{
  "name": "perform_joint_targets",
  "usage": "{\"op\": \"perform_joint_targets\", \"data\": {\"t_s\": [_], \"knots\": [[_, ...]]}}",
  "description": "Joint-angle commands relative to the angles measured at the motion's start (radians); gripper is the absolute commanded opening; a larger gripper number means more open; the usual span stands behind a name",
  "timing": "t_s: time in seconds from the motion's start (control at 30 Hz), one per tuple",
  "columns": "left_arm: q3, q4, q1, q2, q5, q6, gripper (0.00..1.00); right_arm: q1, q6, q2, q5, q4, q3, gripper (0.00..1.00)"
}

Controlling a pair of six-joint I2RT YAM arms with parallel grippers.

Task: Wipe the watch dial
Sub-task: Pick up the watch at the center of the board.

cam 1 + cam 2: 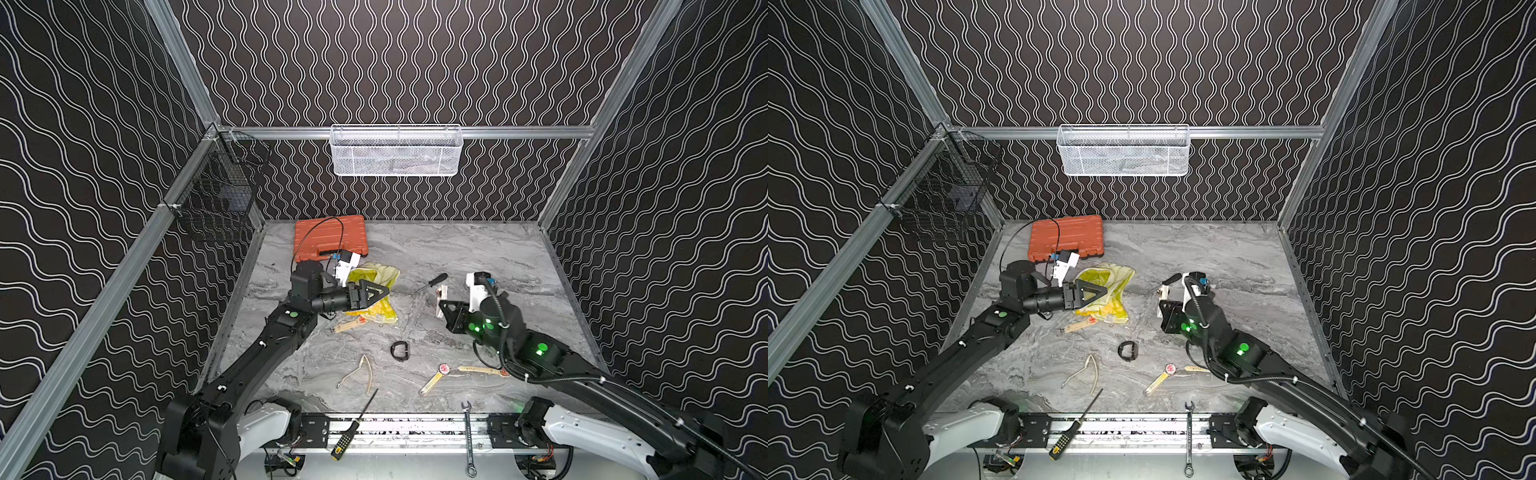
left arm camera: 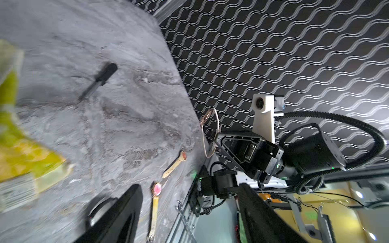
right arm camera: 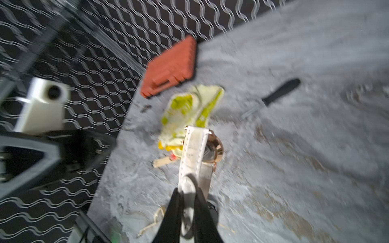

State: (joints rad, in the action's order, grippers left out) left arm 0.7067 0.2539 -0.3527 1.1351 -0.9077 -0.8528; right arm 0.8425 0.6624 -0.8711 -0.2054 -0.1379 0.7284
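The right gripper [image 3: 187, 190] is pinched tight on the strap of the watch with a white stitched strap and a round rose-gold case [image 3: 194, 147]. It holds the watch up off the grey marble table [image 1: 478, 249], out on the right side, close to the black-handled screwdriver [image 1: 434, 281]. The left gripper [image 1: 380, 292] has its fingers spread wide with nothing in them. It hangs well above the crumpled yellow cloth [image 1: 376, 272]. I think the job now is to get the cloth. The left gripper should go straight down, pinch a raised fold, and lift it clear. The right one should hold the watch steady and turn its round face toward the cloth. It is held only by the bendy strap, so the rubbing should be soft, or the watch may swing or slip. The strap is folded into a loop and looks a bit grey and dirty. The case shows edge-on and blurry, so I cannot tell how clean the dial is.
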Motion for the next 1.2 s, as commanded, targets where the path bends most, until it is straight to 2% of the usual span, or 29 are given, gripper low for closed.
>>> {"op": "perform_joint_targets", "data": {"t_s": [0.0, 0.17, 0.37, 0.4, 0.47, 0.53, 0.63, 0.83, 1.03, 1.1, 1.17], "knots": [[-0.022, 0.369, -0.026, 0.007, -0.082, -0.183, 0.76, -0.001, -0.12, 0.053, 0.051, 0.131, 0.021, 0.14], [-0.074, 0.799, -0.054, 0.063, -0.097, -0.369, 0.75, -0.001, -0.132, 0.086, 0.179, 0.261, 0.056, 0.13], [-0.053, 1.248, -0.079, 0.217, -0.094, -0.615, 0.75, -0.002, -0.104, 0.04, 0.308, 0.344, 0.103, 0.12], [-0.045, 1.296, -0.086, 0.239, -0.098, -0.637, 0.74, -0.002, -0.103, 0.029, 0.33, 0.353, 0.106, 0.12], [-0.017, 1.292, -0.099, 0.255, -0.117, -0.64, 0.69, -0.002, -0.09, 0.014, 0.349, 0.373, 0.103, 0.12], [-0.013, 1.288, -0.101, 0.246, -0.116, -0.635, 0.69, -0.001, -0.081, 0.005, 0.354, 0.403, 0.09, 0.12], [-0.029, 1.174, -0.102, 0.206, -0.108, -0.548, 0.68, -0.001, -0.084, -0.01, 0.362, 0.409, 0.089, 0.12], [-0.028, 0.769, -0.123, 0.079, -0.076, -0.275, 0.64, -0.002, -0.088, -0.039, 0.374, 0.424, 0.092, 0.12], [0.092, 0.163, -0.17, -0.05, 0.005, 0.123, 0.59, 0.001, -0.08, -0.069, 0.397, 0.46, 0.098, 0.12], [0.109, 0.095, -0.18, -0.06, 0.026, 0.171, 0.56, 0.0, -0.079, -0.081, 0.412, 0.466, 0.104, 0.11], [0.108, 0.1, -0.184, -0.052, 0.03, 0.167, 0.53, 0.001, -0.071, -0.089, 0.42, 0.477, 0.107, 0.11]]}}
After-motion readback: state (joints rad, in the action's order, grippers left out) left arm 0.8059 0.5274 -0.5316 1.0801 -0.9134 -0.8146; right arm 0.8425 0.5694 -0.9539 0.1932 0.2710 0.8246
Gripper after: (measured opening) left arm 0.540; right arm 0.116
